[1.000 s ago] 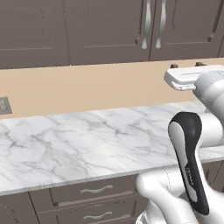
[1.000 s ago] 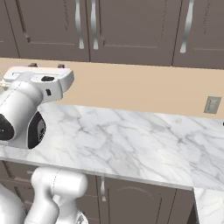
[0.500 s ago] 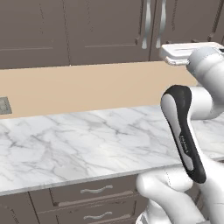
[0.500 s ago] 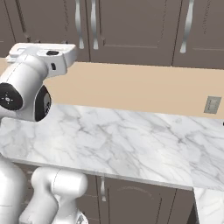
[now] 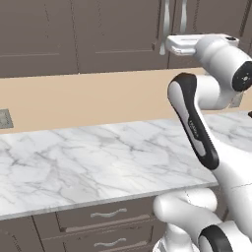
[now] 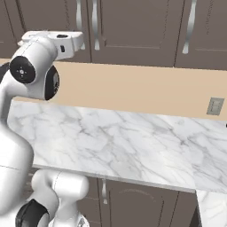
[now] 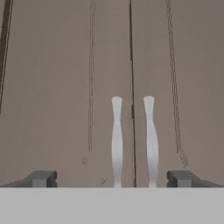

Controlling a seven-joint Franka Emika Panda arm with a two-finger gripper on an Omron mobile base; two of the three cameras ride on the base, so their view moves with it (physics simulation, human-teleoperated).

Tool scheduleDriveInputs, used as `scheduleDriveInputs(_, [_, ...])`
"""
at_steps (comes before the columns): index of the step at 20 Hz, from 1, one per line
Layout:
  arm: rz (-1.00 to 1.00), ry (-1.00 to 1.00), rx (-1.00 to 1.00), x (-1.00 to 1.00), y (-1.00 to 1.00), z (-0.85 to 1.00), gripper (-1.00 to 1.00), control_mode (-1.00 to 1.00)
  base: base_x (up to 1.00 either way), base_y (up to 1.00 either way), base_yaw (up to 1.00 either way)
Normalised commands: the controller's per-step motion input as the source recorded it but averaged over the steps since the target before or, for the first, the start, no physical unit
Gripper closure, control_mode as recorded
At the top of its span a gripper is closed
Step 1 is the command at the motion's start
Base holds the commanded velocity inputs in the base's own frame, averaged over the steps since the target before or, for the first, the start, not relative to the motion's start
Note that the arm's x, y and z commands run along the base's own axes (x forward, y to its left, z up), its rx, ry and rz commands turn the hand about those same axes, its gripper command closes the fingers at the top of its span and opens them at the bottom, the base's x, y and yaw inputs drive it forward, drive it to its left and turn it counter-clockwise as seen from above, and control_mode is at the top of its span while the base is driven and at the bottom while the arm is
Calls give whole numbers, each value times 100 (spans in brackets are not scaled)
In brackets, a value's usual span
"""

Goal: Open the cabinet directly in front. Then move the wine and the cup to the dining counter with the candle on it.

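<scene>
The cabinet point(image 5: 118, 34) is a dark grey-brown wall unit above the worktop, and both its panelled doors are shut. In the hand view its two long silver handles point(image 7: 117, 140) stand side by side along the door seam point(image 7: 132, 87). My gripper point(image 7: 111, 178) is open and faces the doors, with both handles between its fingertips point(image 7: 41, 178) and a short gap to them. From the base views my hand point(image 5: 184, 44) is raised level with the handles' lower ends point(image 6: 95, 26). The wine, the cup and the dining counter are out of view.
A long marble worktop point(image 5: 98, 157) runs below, backed by a beige backsplash point(image 5: 88, 98) with a wall outlet point(image 6: 214, 105). Drawers with short handles point(image 5: 106, 214) sit under it. Further cabinet doors point(image 6: 208, 31) continue to the right.
The arm has lifted the hand from backsplash height up to the level of the cabinet doors. The jaws stay open.
</scene>
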Motion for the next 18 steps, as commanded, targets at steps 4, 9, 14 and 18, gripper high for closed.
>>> scheduleDriveInputs(4, [0, 26, -1, 65, 2, 0, -100, -100, 0, 0, 0])
scheduleDriveInputs(9, [0, 20, 0, 75, 0, 0, -100, -100, 0, 0, 0])
scheduleDriveInputs(14, [0, 5, 0, 83, 0, -1, -100, -100, 0, 0, 0])
scheduleDriveInputs(18, [0, 0, 0, 85, 0, -26, -100, -100, 0, 0, 0])
